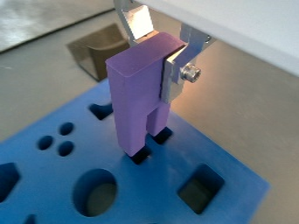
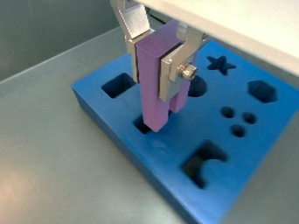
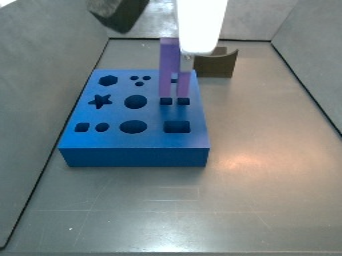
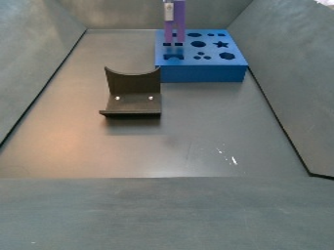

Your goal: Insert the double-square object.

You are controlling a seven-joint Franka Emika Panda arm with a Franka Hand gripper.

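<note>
My gripper (image 1: 156, 58) is shut on the double-square object (image 1: 140, 96), a tall purple peg of two joined square bars, and holds it upright near its top. The peg's lower end sits at the mouth of the matching double-square hole (image 1: 149, 154) near one edge of the blue block (image 1: 70, 166). The silver fingers (image 2: 176, 63) clamp the peg (image 2: 155, 83) from both sides over the block (image 2: 117, 118). In both side views the peg (image 3: 170, 68) (image 4: 174, 18) is held upright just above the block (image 3: 127, 135) (image 4: 209, 61), with the gripper (image 3: 177, 45) above it.
The dark olive curved holder (image 3: 215, 64) (image 4: 131, 94) stands on the grey floor apart from the block; it also shows in a wrist view (image 1: 96, 48). The block has several other shaped holes, among them a star (image 2: 218, 63) and a round one (image 1: 96, 192). Grey walls enclose the floor.
</note>
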